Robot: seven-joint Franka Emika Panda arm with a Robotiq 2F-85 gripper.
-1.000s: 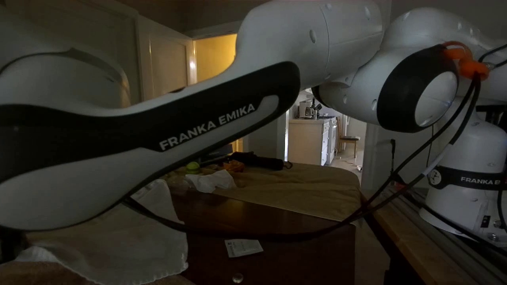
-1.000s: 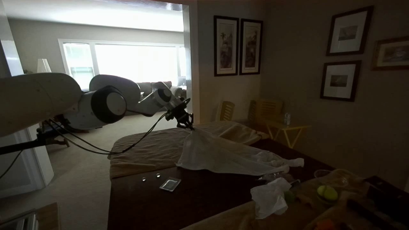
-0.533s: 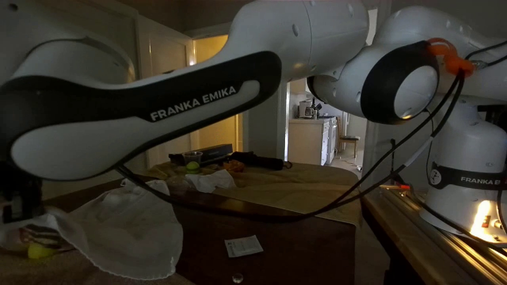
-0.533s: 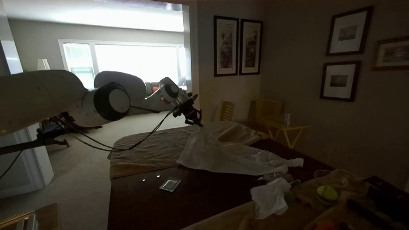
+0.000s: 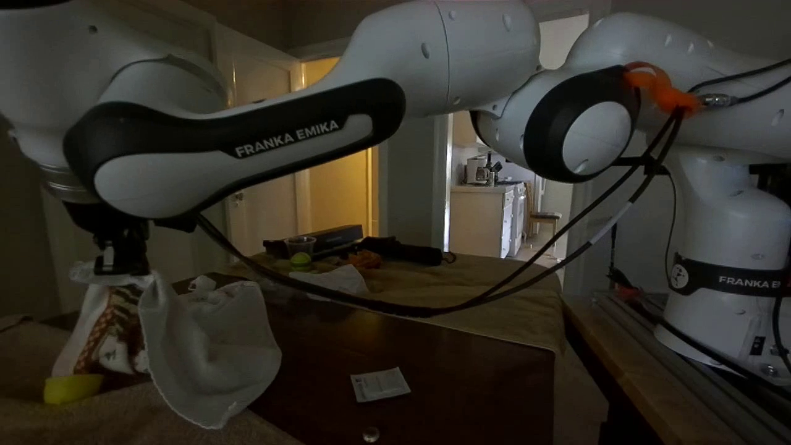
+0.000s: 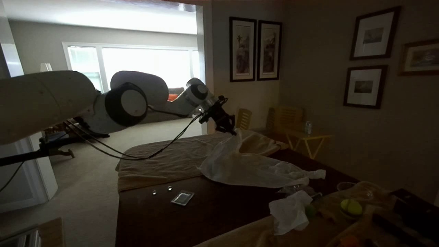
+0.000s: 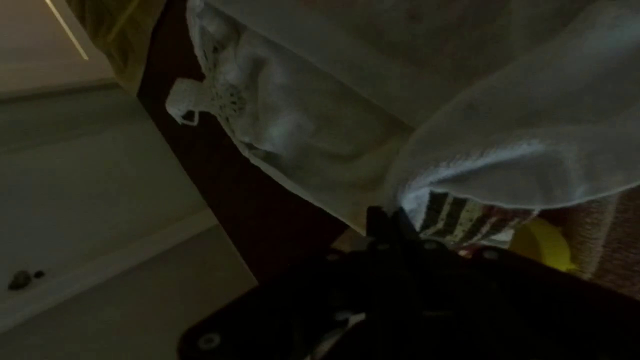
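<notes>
White cloth (image 6: 233, 168) pinched and partly raised, the rest lying on the table (image 6: 205, 219)

You have the gripper (image 7: 389, 216) pressed together on the white cloth, pinching a fold of it right at the tips. By the look of it, you are partway along: the grip is made and one part rises steeply off the table. The rest lies slack and creased, and the pinched part is not yet set down or let go.

In an exterior view, the cloth lies to the right of a brown cover (image 6: 154, 175) and on the far side of a small packet (image 6: 182, 198), its bunched end trailing right. Below the raised part you can make out a patterned area (image 5: 117, 327) beside a yellow thing (image 5: 73, 388); whether that pattern belongs to the same cloth, you cannot tell.

Your arm (image 6: 132, 104) reaches in from the left in an exterior view, well extended over the table, wrist tipped so the gripper points down and to the right. Where the base (image 5: 729, 266) shows at the right, the arm crosses to the left and the gripper points down at a slant. A cable (image 5: 420, 311) sags beneath it; you cannot tell whether it touches anything.
</notes>
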